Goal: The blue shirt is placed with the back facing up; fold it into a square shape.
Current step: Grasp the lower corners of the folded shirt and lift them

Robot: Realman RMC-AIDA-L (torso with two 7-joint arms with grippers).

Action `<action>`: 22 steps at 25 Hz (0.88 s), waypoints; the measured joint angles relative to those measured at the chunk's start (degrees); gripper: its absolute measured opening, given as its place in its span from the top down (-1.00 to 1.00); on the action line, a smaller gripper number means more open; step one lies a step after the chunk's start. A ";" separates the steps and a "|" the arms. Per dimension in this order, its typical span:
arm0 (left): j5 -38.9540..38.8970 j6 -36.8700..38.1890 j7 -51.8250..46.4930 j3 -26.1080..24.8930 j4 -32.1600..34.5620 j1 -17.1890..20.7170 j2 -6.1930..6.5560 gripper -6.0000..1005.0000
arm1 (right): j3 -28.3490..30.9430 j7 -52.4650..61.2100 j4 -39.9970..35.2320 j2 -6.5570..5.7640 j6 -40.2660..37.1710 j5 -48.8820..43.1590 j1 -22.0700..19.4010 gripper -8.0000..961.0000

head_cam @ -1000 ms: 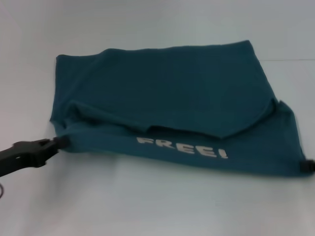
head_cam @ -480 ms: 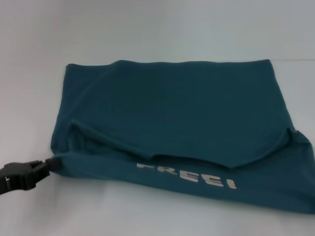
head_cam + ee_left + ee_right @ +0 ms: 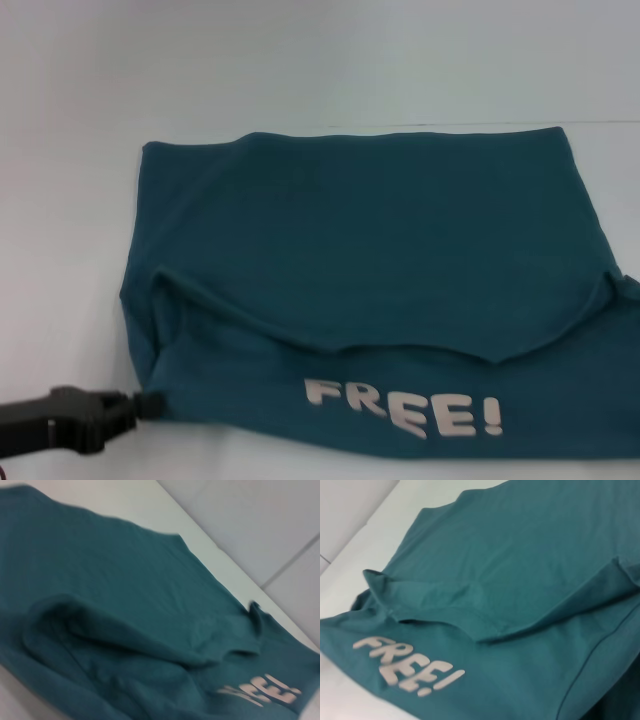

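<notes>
The blue shirt (image 3: 370, 270) lies on the white counter (image 3: 300, 60), folded over itself into a broad, roughly rectangular shape. Its far edge runs nearly straight across, and a curved fold edge crosses the near part from side to side. Below that curve a strip of fabric shows pale printed lettering reading "FREE!" (image 3: 405, 410). The shirt's right side runs out of the head view. Both wrist views show the same layered fabric close up, with the rolled fold edge (image 3: 125, 640) and the lettering (image 3: 407, 670).

The left gripper (image 3: 135, 408) sits at the shirt's near left corner, low on the counter, its black fingers closed on the corner of the fabric. The right gripper does not appear in any view, so I cannot tell how its fingers stand.
</notes>
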 joint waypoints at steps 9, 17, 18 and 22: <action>3.22 5.36 0.00 -0.14 0.45 0.31 -0.08 0.95 | 0.00 0.50 0.00 -0.62 0.30 -0.81 0.64 0.87; 3.41 5.66 0.00 -1.85 0.65 0.55 0.21 0.95 | 0.16 0.34 0.00 -0.99 -0.92 -0.90 0.07 0.87; 3.46 5.73 0.00 -2.00 0.67 0.54 0.24 0.95 | 0.18 0.25 0.00 -0.99 -1.05 -0.90 -0.16 0.87; 4.00 5.91 -0.21 -2.32 1.04 0.17 0.38 0.95 | 0.86 0.17 0.00 -0.94 -1.53 -0.91 -1.27 0.86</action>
